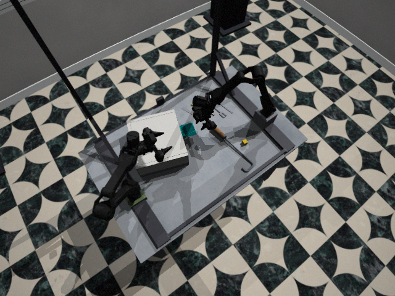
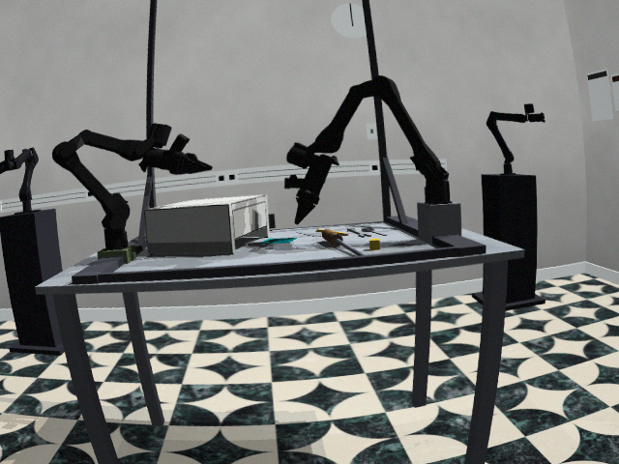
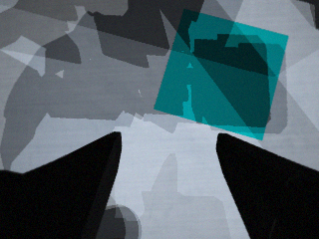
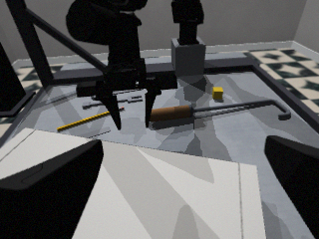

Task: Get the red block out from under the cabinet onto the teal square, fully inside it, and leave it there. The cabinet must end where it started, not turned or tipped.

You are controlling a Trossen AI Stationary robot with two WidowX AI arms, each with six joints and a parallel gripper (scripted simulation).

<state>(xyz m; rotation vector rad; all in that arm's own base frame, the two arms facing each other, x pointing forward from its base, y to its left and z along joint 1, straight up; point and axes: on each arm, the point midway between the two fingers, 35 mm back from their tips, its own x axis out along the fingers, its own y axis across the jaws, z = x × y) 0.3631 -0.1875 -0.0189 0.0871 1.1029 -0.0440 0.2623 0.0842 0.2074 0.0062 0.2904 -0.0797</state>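
The white cabinet [image 1: 157, 137] stands on the table's left part; it also shows in the exterior view [image 2: 204, 224] and fills the bottom of the right wrist view [image 4: 150, 194]. The teal square [image 1: 188, 129] lies flat beside the cabinet and is empty in the left wrist view [image 3: 222, 75]. The red block is not visible in any view. My left gripper [image 1: 204, 126] [image 3: 168, 139] hangs point-down above the table just beside the teal square, fingers partly open with nothing between them. My right gripper [image 1: 165, 140] [image 4: 182, 145] hovers above the cabinet top, wide open and empty.
A hooked metal rod with a wooden handle [image 1: 229, 143] lies right of the teal square. A small yellow cube [image 1: 244, 141] sits beyond it. A yellow pencil [image 4: 82, 120] and small tools [image 1: 220, 110] lie near the back rail. Raised dark rails edge the table.
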